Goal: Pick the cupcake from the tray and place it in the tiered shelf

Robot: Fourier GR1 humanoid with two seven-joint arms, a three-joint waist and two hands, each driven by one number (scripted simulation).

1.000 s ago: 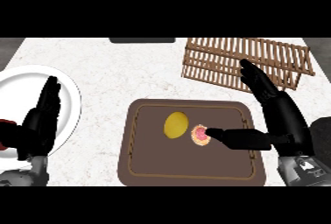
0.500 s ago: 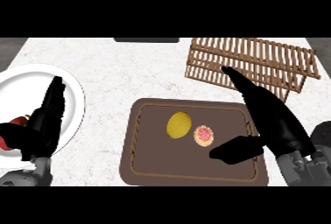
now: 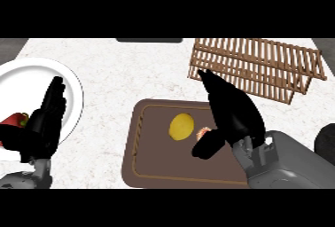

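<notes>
The bench (image 3: 124, 75) is a pale, speckled stone top that carries everything else. On it, at the far right, lies the tiered shelf (image 3: 262, 66), a rack of thin brown wooden slats seen from above. Nearer and toward the middle sits the tray (image 3: 147, 146), dark brown with rounded corners and a raised rim. At the left edge is a white plate (image 3: 65, 84) holding a red item (image 3: 13, 122) with a bit of green, too hidden to name.

The right robot hand (image 3: 229, 115), black, hangs over the tray with its fingers stretched straight toward the shelf and its thumb pointing down at the tray floor; it is opened out and holds nothing that can be seen. The left robot hand (image 3: 42, 126) rests at the left, over the plate's edge, fingers straight and relaxed, also empty.

A yellow oval thing (image 3: 181, 127), like a lemon, lies on the tray's floor. Just to its right is the cupcake (image 3: 203, 131), of which only a small pink and orange sliver shows; the right thumb and palm cover the rest, so it cannot be told whether the robot hand touches it. It is on the tray, well apart from the shelf.

No writing or labels can be read.
</notes>
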